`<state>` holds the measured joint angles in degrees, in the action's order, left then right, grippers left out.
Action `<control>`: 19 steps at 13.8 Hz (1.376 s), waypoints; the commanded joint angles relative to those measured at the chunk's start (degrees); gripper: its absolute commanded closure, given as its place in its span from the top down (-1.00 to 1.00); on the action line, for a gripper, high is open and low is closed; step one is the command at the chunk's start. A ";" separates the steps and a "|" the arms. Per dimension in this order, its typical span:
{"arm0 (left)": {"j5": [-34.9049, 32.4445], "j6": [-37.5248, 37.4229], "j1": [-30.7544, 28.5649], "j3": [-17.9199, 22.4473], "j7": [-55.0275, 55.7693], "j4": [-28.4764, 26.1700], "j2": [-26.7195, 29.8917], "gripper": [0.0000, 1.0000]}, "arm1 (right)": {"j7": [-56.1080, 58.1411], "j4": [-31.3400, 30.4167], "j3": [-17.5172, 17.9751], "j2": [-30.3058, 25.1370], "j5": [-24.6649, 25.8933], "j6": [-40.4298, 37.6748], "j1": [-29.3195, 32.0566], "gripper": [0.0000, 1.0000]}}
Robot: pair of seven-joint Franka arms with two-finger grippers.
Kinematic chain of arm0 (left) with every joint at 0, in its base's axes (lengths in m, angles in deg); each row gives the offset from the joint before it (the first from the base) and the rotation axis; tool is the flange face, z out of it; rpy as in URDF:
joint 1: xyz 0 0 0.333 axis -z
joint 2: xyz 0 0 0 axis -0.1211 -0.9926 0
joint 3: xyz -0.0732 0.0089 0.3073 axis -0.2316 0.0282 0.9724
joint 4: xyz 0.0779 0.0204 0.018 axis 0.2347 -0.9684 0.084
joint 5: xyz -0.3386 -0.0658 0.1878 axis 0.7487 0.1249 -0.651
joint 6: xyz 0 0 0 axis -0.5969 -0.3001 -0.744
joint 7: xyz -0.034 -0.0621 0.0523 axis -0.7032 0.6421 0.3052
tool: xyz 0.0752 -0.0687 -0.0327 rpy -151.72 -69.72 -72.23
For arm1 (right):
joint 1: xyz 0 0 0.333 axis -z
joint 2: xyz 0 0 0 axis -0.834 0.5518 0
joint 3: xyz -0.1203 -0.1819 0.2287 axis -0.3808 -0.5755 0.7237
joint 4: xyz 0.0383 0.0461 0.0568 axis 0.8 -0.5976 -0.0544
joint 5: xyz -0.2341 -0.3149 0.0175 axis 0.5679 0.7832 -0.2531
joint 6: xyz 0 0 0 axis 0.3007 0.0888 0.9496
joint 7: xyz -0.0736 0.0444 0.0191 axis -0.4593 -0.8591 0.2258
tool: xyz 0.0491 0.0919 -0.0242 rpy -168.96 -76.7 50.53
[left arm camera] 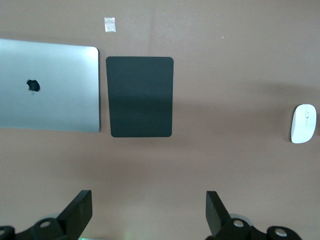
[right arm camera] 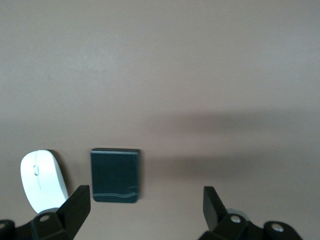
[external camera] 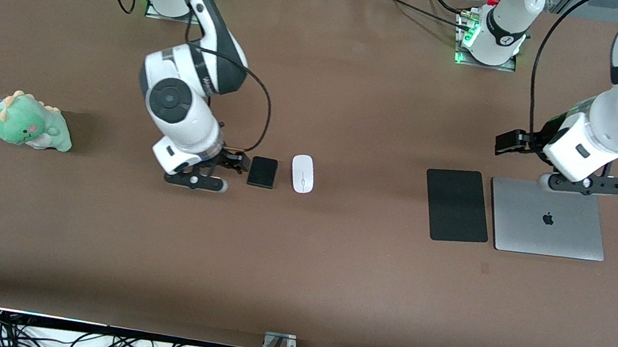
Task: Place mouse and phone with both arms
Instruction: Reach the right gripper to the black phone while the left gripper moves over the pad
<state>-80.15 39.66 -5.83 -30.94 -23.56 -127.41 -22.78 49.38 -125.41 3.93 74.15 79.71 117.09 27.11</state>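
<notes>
Black phone (external camera: 262, 172) beside white mouse (external camera: 302, 173); right end effector (external camera: 196, 181) open nearby.

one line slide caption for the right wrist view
Open right end effector above the table, phone and mouse side by side.

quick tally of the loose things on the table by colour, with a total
black: 2, the phone and the mat
white: 1, the mouse
silver: 1, the laptop
green: 1, the plush dinosaur
total: 5

bright even light, soft shadows (wrist views hazy)
</notes>
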 commanded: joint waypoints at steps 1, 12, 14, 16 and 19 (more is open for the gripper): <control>0.39 0.85 1.15 -0.80 3.54 1.79 -2.92 1.00 | -4.73 0.57 -0.73 2.96 0.20 3.55 -2.75 1.00; 0.04 2.88 3.35 -0.89 5.93 1.79 -4.78 1.00 | -11.08 0.22 -1.08 11.05 3.98 14.20 -6.62 1.00; 0.04 2.88 3.44 -0.80 5.93 1.79 -4.78 1.00 | -11.17 0.04 -1.25 11.40 4.06 14.29 -7.15 1.00; 0.04 2.88 3.44 -0.80 5.93 1.79 -5.04 1.00 | -12.22 -0.40 -2.04 12.37 4.85 16.38 -8.12 1.00; 0.04 2.88 3.44 -0.80 5.93 1.79 -5.04 1.00 | -12.23 -1.10 -2.84 12.64 5.29 17.71 -8.65 1.00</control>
<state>-80.15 42.93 -2.69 -31.84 -18.18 -127.14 -26.96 38.56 -125.74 2.14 86.85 83.84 133.45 19.35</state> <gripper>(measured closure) 0.000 0.000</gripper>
